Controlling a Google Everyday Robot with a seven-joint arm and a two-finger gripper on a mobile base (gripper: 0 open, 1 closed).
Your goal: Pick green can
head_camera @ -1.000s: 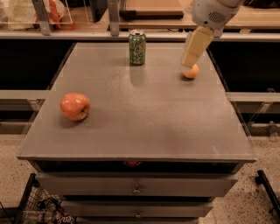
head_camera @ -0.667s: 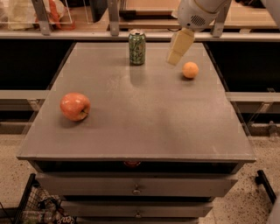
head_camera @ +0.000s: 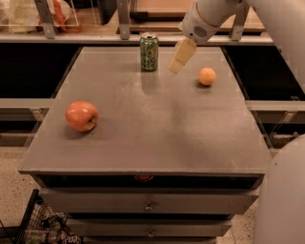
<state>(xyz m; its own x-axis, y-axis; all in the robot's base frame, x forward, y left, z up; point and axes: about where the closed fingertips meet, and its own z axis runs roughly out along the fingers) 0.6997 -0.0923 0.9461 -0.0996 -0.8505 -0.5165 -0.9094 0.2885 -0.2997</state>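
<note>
Green can (head_camera: pixel 148 52) stands upright near the grey table's (head_camera: pixel 157 138) far edge as my gripper (head_camera: pixel 176 66) hovers just right of it, spread or closed I cannot tell; mid-approach, I judge, and next it must straddle the can.

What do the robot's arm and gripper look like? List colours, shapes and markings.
The arm is smooth, rounded white casing with a patch of dark dots near its end. The gripper, just right of the green can, is pale yellow and tapering. No cables show.
</note>
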